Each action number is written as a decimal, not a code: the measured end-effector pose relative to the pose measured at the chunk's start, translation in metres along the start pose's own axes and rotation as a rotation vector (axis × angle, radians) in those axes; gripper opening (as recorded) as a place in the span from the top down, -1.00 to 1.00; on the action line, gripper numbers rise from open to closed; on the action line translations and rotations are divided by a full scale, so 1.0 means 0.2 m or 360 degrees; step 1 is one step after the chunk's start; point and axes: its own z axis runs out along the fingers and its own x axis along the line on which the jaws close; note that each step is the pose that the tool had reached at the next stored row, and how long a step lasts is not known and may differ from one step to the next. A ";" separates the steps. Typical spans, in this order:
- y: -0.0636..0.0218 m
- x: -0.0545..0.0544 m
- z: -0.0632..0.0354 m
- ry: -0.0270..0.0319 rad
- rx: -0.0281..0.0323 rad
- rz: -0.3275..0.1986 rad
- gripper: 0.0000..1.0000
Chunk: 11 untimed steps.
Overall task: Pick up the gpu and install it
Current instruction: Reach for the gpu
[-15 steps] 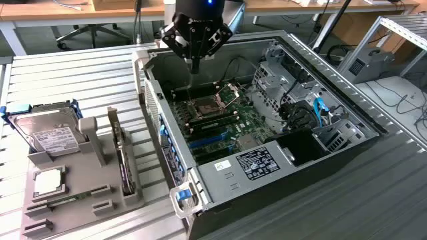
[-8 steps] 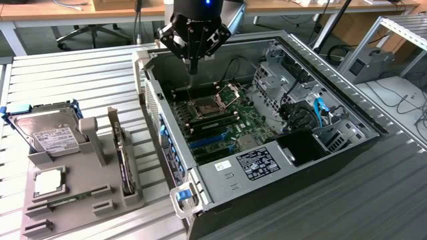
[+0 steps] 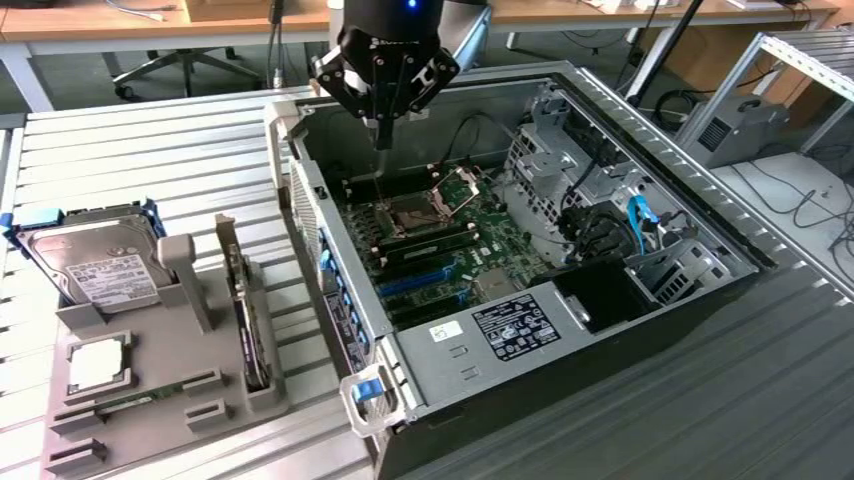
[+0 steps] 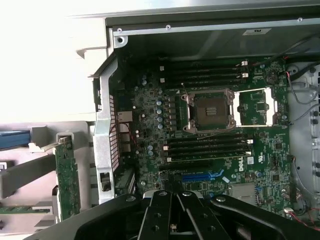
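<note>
The motherboard [image 4: 150,130] inside the open computer case [image 3: 641,350] carries a white Dell mark near its blue slot. The power supply [image 3: 501,325] wears a black-and-white label, and the hard drive [image 3: 100,270] a white one; the print on both is too small to read.

The gpu [image 3: 247,325] stands on its long edge in a slot of the grey holder [image 3: 174,370] on the table [image 3: 134,150], along the holder's edge nearest the case. It looks thin and dark from the side, with a silver bracket at its far end. In the wrist view the gpu [image 4: 66,175] shows a green circuit board.

The gripper [image 3: 383,135] hangs over the motherboard inside the case, above the processor socket [image 4: 210,111], well apart from the gpu. Its jaws are closed together with nothing between them.
</note>
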 end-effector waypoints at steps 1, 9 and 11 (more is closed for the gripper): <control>0.000 0.00 0.000 0.00000 0.00000 0.0000 0.79; -0.001 0.02 -0.001 0.00000 0.00000 0.0000 0.79; -0.002 0.02 -0.001 0.00001 0.00000 0.0000 0.79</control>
